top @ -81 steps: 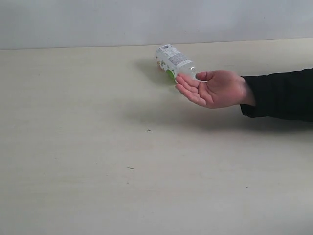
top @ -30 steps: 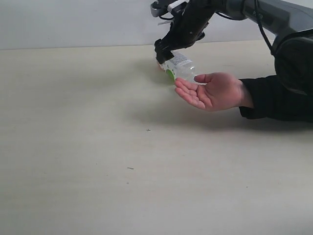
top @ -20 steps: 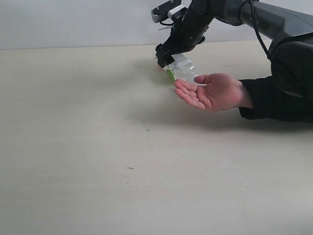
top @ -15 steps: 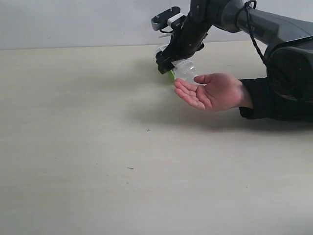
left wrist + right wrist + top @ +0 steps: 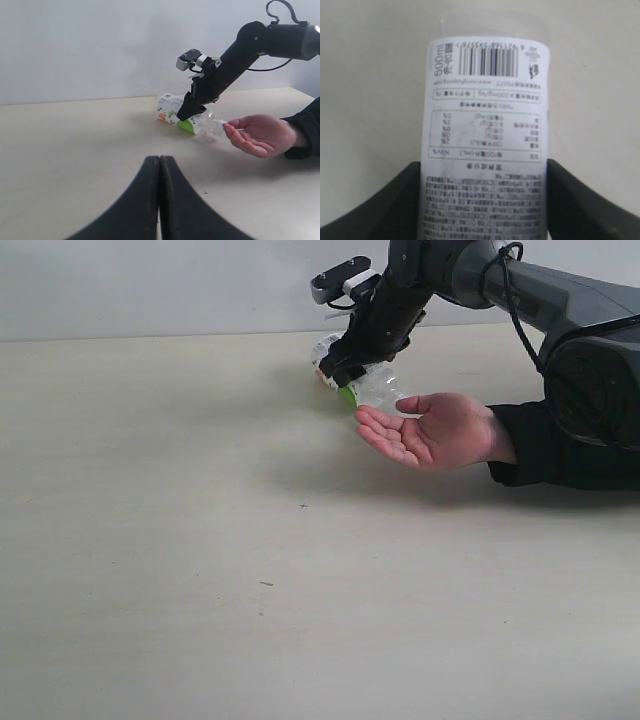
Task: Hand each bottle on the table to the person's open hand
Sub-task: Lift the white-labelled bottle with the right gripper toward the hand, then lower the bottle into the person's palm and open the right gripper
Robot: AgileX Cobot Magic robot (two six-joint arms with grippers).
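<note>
A clear bottle [image 5: 372, 388] with a green-white label lies on its side at the far part of the pale table [image 5: 200, 540], its neck pointing at the person's open hand [image 5: 435, 430]. My right gripper [image 5: 345, 365] is shut on the bottle's middle. In the right wrist view the label [image 5: 487, 125] fills the gap between both black fingers [image 5: 400, 200]. The left wrist view shows the bottle [image 5: 170, 107], the hand [image 5: 260, 135] and my left gripper [image 5: 159, 159], shut and empty, well above the table. No other bottles are in view.
The person's dark sleeve [image 5: 570, 435] rests on the table at the right. The right arm [image 5: 520, 280] reaches in from the upper right above the hand. A pale wall [image 5: 150, 280] stands behind the table's far edge.
The right arm came in from the upper right, lowered onto the lying bottle and closed round its middle. The bottle has shifted slightly. The open hand has stayed in place.
</note>
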